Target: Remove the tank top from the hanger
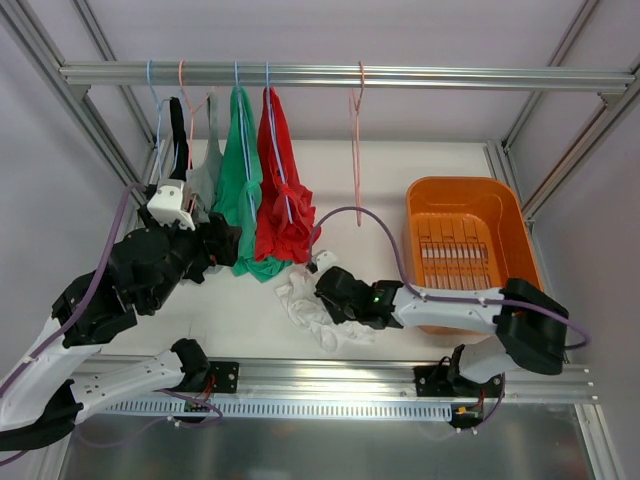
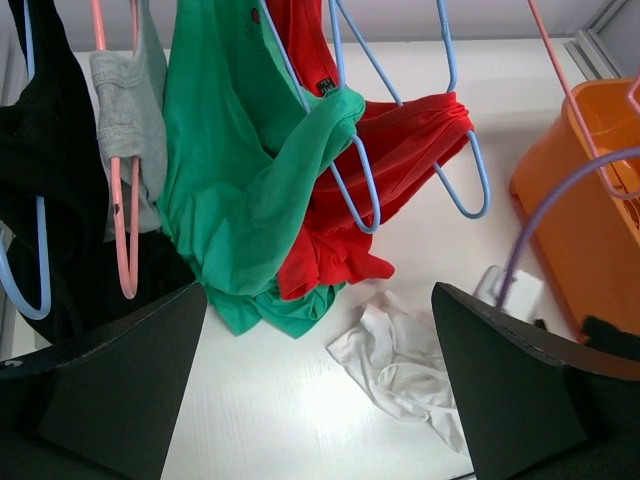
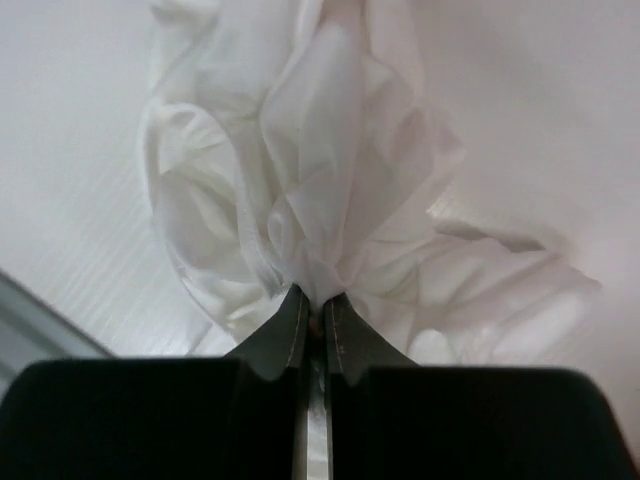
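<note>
No text, brand or number can be read with certainty. The only candidate is a small black label sewn inside the red tank top, far ahead of the left gripper and about midway between its wide-apart jaws. It carries some light marks, but they are too small to read. On the green tank top, ahead and a little toward the left jaw, there is a tiny dark mark, also not readable. On the white tank top, pinched between the closed jaws of the right gripper, no print can be read.
</note>
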